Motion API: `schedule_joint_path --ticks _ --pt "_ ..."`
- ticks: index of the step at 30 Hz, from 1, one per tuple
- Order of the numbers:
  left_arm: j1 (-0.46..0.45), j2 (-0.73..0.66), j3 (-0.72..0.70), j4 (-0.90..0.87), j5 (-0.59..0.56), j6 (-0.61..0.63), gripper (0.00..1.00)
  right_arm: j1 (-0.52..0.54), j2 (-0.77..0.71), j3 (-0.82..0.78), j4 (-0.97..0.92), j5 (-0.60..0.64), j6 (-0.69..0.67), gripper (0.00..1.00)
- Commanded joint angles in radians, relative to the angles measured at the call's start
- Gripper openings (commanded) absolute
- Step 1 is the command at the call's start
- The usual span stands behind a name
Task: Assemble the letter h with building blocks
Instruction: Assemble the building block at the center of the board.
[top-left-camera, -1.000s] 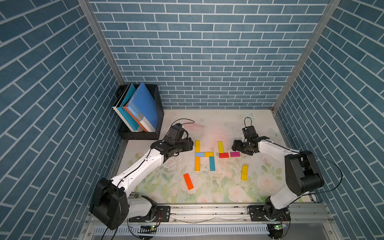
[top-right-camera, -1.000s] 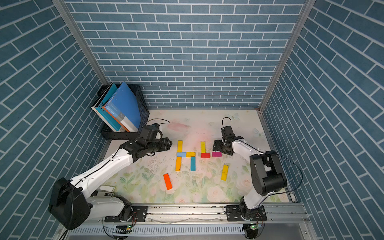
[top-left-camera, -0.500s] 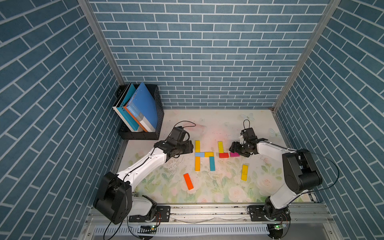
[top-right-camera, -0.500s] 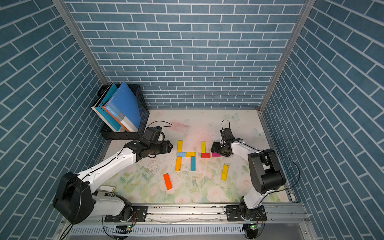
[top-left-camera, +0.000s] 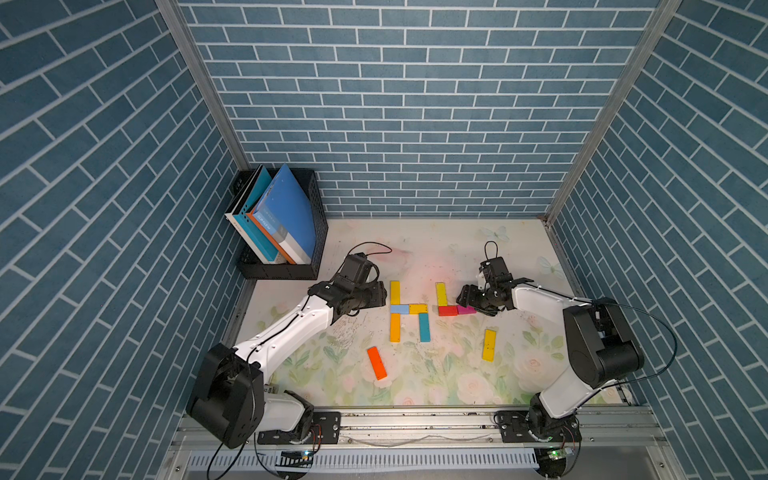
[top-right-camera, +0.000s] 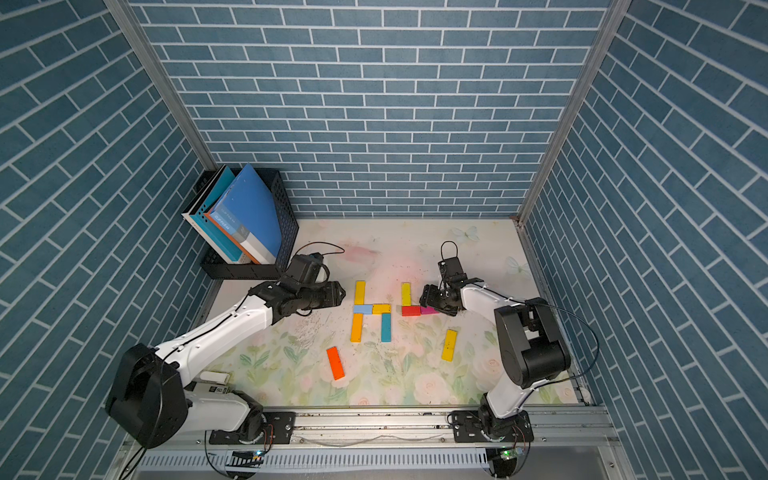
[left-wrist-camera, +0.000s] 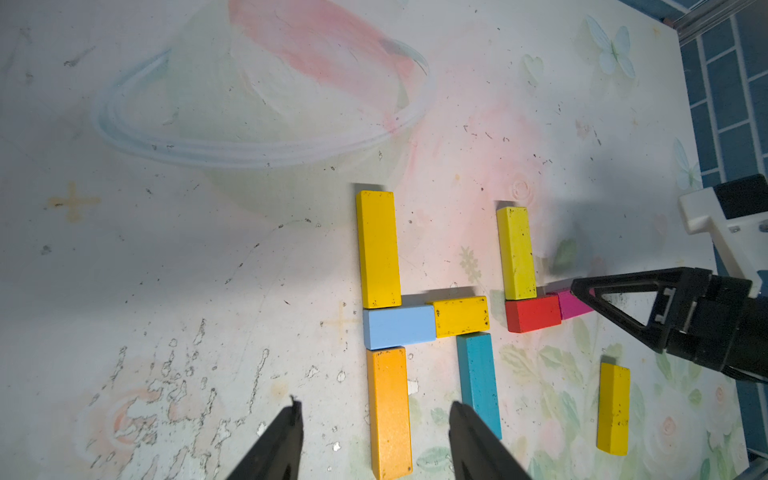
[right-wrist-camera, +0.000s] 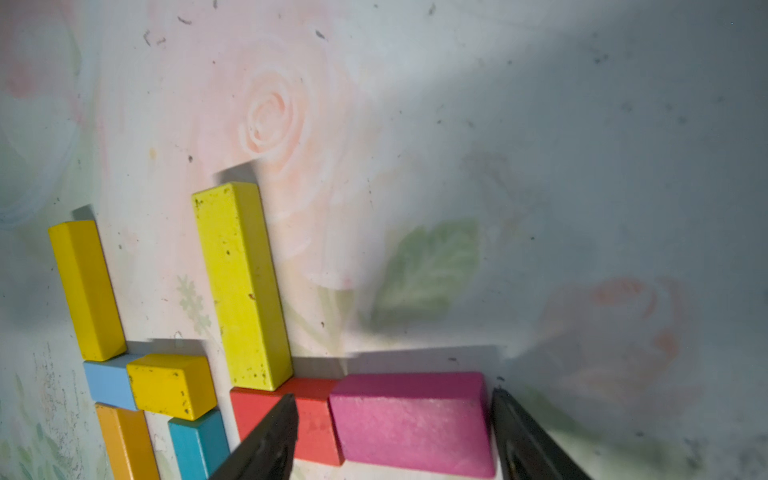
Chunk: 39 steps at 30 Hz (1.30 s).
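Now: right gripper (right-wrist-camera: 393, 397) low over magenta block (right-wrist-camera: 411, 428), jaws apart along its length, not yet clamped. Block flat on table (right-wrist-camera: 540, 166), end-to-end against red block (right-wrist-camera: 316, 428). Left gripper (left-wrist-camera: 376, 409) jaws apart, empty. Probably light, rigid, smooth; pinch opposite ends squarely.

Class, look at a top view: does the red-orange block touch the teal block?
No: the red-orange block lies alone, with a clear gap between it and the teal block.
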Motion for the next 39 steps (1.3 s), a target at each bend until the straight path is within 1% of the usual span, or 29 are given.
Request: schedule_joint_path --ticks 1,29,39 --pt "0.008 0.002 -0.014 0.001 0.004 0.012 0.61 0.007 -0.009 -0.012 -0.001 0.008 0.039 0.74" --pt "0.009 0.001 -0.017 -0.002 -0.002 0.012 0.62 0.010 -0.044 -0.025 -0.007 -0.015 0.064 0.74" --pt "0.009 0.005 -0.005 -0.008 -0.005 0.013 0.62 0.009 -0.068 0.015 -0.074 0.038 0.063 0.74"
